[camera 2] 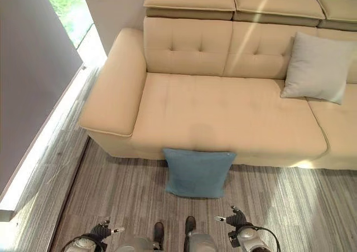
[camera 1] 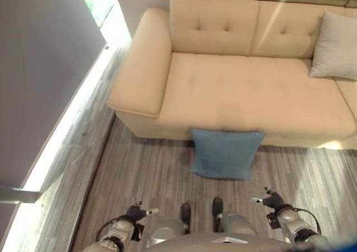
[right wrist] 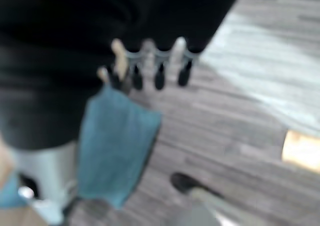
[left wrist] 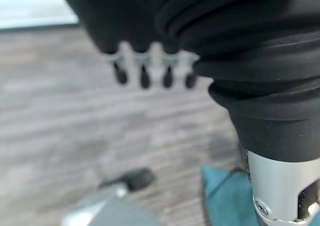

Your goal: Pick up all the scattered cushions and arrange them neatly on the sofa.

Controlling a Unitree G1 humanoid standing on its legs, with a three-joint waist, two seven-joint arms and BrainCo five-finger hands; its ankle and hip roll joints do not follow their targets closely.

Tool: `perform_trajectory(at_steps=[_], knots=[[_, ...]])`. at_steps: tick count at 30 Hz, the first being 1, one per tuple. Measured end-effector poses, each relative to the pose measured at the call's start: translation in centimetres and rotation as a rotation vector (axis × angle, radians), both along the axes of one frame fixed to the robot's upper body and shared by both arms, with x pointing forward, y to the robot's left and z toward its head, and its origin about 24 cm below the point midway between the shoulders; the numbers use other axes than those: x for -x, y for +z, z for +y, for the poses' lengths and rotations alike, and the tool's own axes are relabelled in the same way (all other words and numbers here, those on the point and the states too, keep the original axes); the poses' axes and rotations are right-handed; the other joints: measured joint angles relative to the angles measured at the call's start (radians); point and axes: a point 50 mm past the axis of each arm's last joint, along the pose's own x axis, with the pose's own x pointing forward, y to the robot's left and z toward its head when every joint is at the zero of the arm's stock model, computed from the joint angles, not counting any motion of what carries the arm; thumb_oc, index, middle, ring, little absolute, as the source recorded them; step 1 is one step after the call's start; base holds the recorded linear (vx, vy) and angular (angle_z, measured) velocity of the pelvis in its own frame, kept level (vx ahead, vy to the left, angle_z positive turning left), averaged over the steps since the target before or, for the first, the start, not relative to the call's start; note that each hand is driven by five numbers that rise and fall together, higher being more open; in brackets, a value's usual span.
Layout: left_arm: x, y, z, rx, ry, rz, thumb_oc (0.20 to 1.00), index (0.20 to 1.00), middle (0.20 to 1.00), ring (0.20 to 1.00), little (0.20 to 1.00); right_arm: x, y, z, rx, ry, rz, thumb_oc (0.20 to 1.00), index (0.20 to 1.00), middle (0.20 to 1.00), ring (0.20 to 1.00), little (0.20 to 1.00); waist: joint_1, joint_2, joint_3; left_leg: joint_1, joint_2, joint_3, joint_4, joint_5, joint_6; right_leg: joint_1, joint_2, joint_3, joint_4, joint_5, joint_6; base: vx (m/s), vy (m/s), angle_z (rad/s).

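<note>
Leaning against the front of the beige sofa point(camera 2: 223, 112), a blue cushion point(camera 2: 198, 173) stands on the grey wood floor point(camera 2: 290, 202) — at twelve o'clock from the robot. A grey cushion point(camera 2: 317, 68) rests against the sofa's backrest at two o'clock. Left hand point(camera 1: 136, 212) and right hand point(camera 1: 271, 199) hang well above the floor, fingers relaxed and straight — holding nothing.

sofa point(camera 2: 223, 112) – beige; floor cushion point(camera 2: 198, 173) – blue; sofa cushion point(camera 2: 318, 68) – pale grey
</note>
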Motion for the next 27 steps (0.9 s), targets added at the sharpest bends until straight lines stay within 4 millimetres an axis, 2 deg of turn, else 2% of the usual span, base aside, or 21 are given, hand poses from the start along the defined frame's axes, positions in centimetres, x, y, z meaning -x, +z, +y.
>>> perform_trajectory(at_steps=[1,2,3,5,6,7,8,9,12,13,15,17,18,20,23,26,27], knots=[[-0.1,0.1,0.4,-0.009,0.001,-0.005,1.000,1.000,1.000,1.000,1.000,0.2,-0.2,0.2,-0.006,-0.002,0.008,1.000,1.000,1.000,1.000,1.000,0.000,-0.007,-0.001,0.005,-0.006,-0.002,0.004,-0.020,-0.001,-0.029,-0.008,0.015,0.065,-0.027,-0.001,0.14,0.011,0.04],[-0.2,0.2,0.5,-0.012,0.000,-0.009,1.000,1.000,1.000,1.000,1.000,0.4,-0.2,0.3,-0.009,-0.003,0.012,1.000,1.000,1.000,1.000,1.000,0.000,-0.016,-0.005,0.005,-0.016,0.001,0.004,-0.021,0.006,-0.034,-0.022,0.019,0.071,-0.033,-0.004,0.18,-0.096,0.00],[-0.3,0.2,0.6,-0.015,0.001,-0.008,1.000,1.000,1.000,1.000,1.000,0.4,-0.2,0.4,-0.010,-0.002,0.010,1.000,1.000,1.000,1.000,1.000,0.002,-0.023,-0.008,0.008,-0.022,0.002,0.005,-0.021,0.006,-0.033,-0.035,0.022,0.062,-0.041,-0.014,0.24,-0.136,-0.01],[-0.4,0.3,0.5,-0.014,0.001,-0.010,1.000,1.000,1.000,1.000,1.000,0.1,-0.1,0.4,-0.011,-0.001,0.000,1.000,1.000,1.000,1.000,1.000,0.007,-0.026,-0.008,0.012,-0.023,0.000,-0.006,-0.031,-0.018,-0.015,-0.053,0.015,-0.022,-0.044,-0.016,0.20,-0.145,-0.14],[0.0,0.1,0.5,-0.012,0.011,0.003,1.000,1.000,1.000,1.000,1.000,-0.3,0.1,0.4,-0.012,0.003,-0.013,1.000,1.000,1.000,1.000,1.000,0.011,-0.029,-0.011,0.014,-0.023,0.004,-0.010,-0.019,-0.002,0.004,-0.060,0.015,-0.142,-0.032,-0.004,0.22,-0.185,-0.10],[0.2,0.1,0.5,-0.012,0.013,0.006,1.000,1.000,1.000,1.000,1.000,-0.5,0.2,0.5,-0.014,0.005,-0.021,1.000,1.000,1.000,1.000,1.000,0.006,-0.024,-0.008,0.019,-0.023,0.002,-0.014,-0.025,-0.010,0.015,-0.080,0.019,-0.210,-0.022,0.004,0.36,-0.360,-0.06],[0.5,-0.1,0.5,-0.006,0.044,0.014,1.000,1.000,1.000,1.000,1.000,-0.6,0.2,0.5,-0.014,0.007,-0.022,1.000,1.000,1.000,1.000,1.000,0.006,-0.024,-0.008,0.037,-0.026,-0.002,-0.024,-0.042,-0.027,0.025,-0.093,0.021,-0.320,0.039,0.025,0.21,-0.236,0.10],[1.2,-0.2,0.8,-0.010,0.059,0.030,1.000,1.000,1.000,1.000,1.000,-0.6,0.2,0.7,-0.017,0.016,-0.027,1.000,1.000,1.000,1.000,1.000,0.005,-0.021,-0.008,0.053,-0.026,-0.004,-0.034,-0.042,-0.027,0.046,-0.093,0.036,-0.392,0.077,0.022,0.22,-0.265,0.14],[1.9,-0.3,1.0,-0.019,0.065,0.041,1.000,1.000,1.000,1.000,1.000,0.3,-0.1,0.7,-0.017,0.014,-0.003,1.000,1.000,1.000,1.000,1.000,-0.001,-0.037,-0.017,0.111,-0.028,-0.015,-0.061,-0.045,-0.032,0.087,-0.095,0.040,-0.433,0.131,0.013,0.17,-0.276,0.30],[2.9,-0.5,1.2,-0.021,0.071,0.063,1.000,1.000,1.000,1.000,1.000,1.0,-0.4,0.6,-0.014,0.015,0.015,1.000,1.000,1.000,1.000,1.000,-0.005,-0.051,-0.049,0.125,-0.024,-0.054,-0.067,-0.064,-0.057,0.105,-0.079,0.043,-0.425,0.153,-0.012,0.14,-0.279,0.44],[3.2,-0.8,0.5,-0.003,0.065,0.064,1.000,1.000,1.000,1.000,1.000,0.7,-0.2,0.1,0.002,0.017,0.006,1.000,1.000,1.000,1.000,1.000,-0.007,-0.031,-0.054,0.122,0.029,-0.073,-0.054,-0.073,-0.077,0.132,-0.030,0.022,-0.456,0.163,-0.044,0.11,-0.287,0.28],[3.3,-0.9,0.3,0.001,0.066,0.069,1.000,1.000,1.000,1.000,1.000,-0.1,0.3,0.2,-0.002,0.027,-0.028,1.000,1.000,1.000,1.000,1.000,-0.012,-0.032,-0.057,0.114,0.058,-0.091,-0.026,-0.075,-0.097,0.179,-0.004,0.002,-0.518,0.176,-0.066,0.08,-0.264,0.22],[3.1,-0.9,0.2,0.005,0.064,0.064,1.000,1.000,1.000,1.000,1.000,-0.4,0.5,0.2,-0.001,0.031,-0.042,1.000,1.000,1.000,1.000,1.000,-0.015,-0.035,-0.059,0.099,0.067,-0.113,0.005,-0.078,-0.108,0.198,0.004,-0.014,-0.542,0.176,-0.075,0.12,-0.277,0.42],[1.5,-0.6,-0.7,0.026,0.052,0.023,1.000,1.000,1.000,1.000,1.000,-0.3,0.7,-0.7,0.021,0.030,-0.052,1.000,1.000,1.000,1.000,1.000,-0.016,-0.037,-0.059,0.054,0.094,-0.147,0.100,-0.085,-0.137,0.225,0.028,-0.054,-0.551,0.154,-0.118,0.11,-0.202,0.54],[0.7,-0.5,-1.2,0.041,0.040,-0.009,1.000,1.000,1.000,1.000,1.000,-0.4,1.0,-1.5,0.039,0.021,-0.058,1.000,1.000,1.000,1.000,1.000,-0.016,-0.047,-0.058,0.019,0.087,-0.140,0.170,-0.096,-0.158,0.243,0.036,-0.065,-0.551,0.127,-0.155,0.04,-0.030,0.20],[-0.2,-0.3,-1.7,0.042,-0.004,-0.025,1.000,1.000,1.000,1.000,1.000,0.0,0.9,-2.3,0.061,0.002,-0.032,1.000,1.000,1.000,1.000,1.000,-0.017,-0.043,-0.051,-0.035,0.019,-0.184,0.119,-0.099,-0.138,0.235,0.034,-0.066,-0.551,0.123,-0.150,0.07,0.089,0.03],[-0.3,-0.2,-1.7,0.042,-0.004,-0.026,1.000,1.000,1.000,1.000,1.000,0.0,0.9,-2.4,0.061,0.002,-0.032,1.000,1.000,1.000,1.000,1.000,-0.017,-0.042,-0.051,-0.035,0.019,-0.184,0.117,-0.099,-0.138,0.235,0.034,-0.066,-0.551,0.123,-0.150,0.05,0.120,-0.16]])
